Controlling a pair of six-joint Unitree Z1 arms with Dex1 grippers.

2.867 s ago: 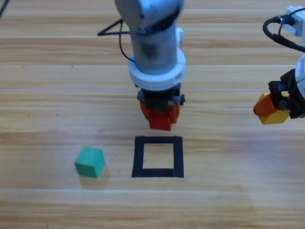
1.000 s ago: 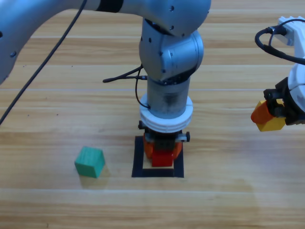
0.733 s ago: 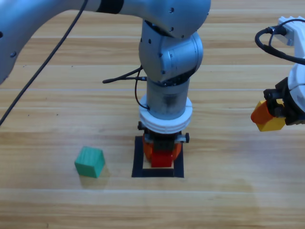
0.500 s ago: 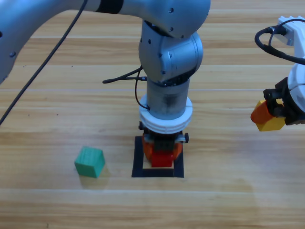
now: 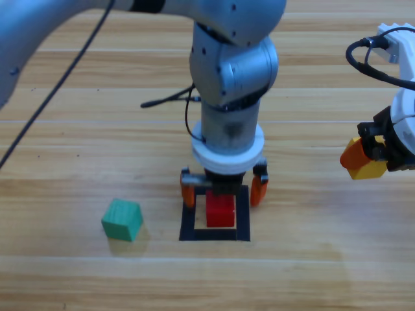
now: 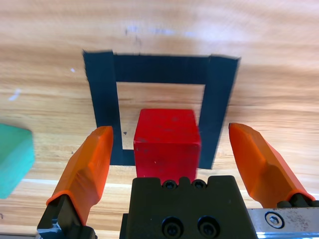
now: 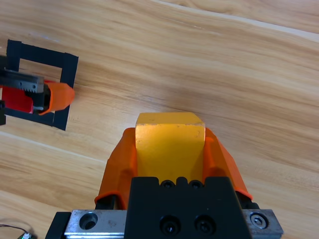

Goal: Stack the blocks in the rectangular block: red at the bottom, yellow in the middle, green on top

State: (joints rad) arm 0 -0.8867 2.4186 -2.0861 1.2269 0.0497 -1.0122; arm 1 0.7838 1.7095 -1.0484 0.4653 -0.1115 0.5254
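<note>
Jaws, left: spread wide on the left gripper [image 5: 224, 188], one orange finger either side of the red [image 5: 220, 210] cube, neither touching it; holds nothing
Jaws, right: closed tight on the yellow [image 5: 367, 167] cube in the right gripper [image 5: 367, 157], held up off the table at the right edge
Red: sits on the wood inside the outline [image 5: 242, 214], toward its near side in the high view, seemingly square to the tape; the left wrist view shows red [image 6: 167, 144] between the parted fingers with a gap on both sides
Yellow: the right wrist view shows yellow [image 7: 170, 140] pinched between the fingers, well apart from the outline [image 7: 67, 69]
Green: green [image 5: 122, 219] lies loose on the table left of the outline, near it, untouched
Done: bottom layer looks placed, red is down in the outline and let go
Left: left arm has to clear off, then yellow goes on red, then green gets picked up and put on top; two of three placements to go, by my reading
Change: half a second ago the left fingers were clamped on red at this same spot; now they have opened and red stands free; further back red hung in the air behind the outline
Unchanged: right gripper still holds yellow, and the green cube has not moved across the frames
</note>
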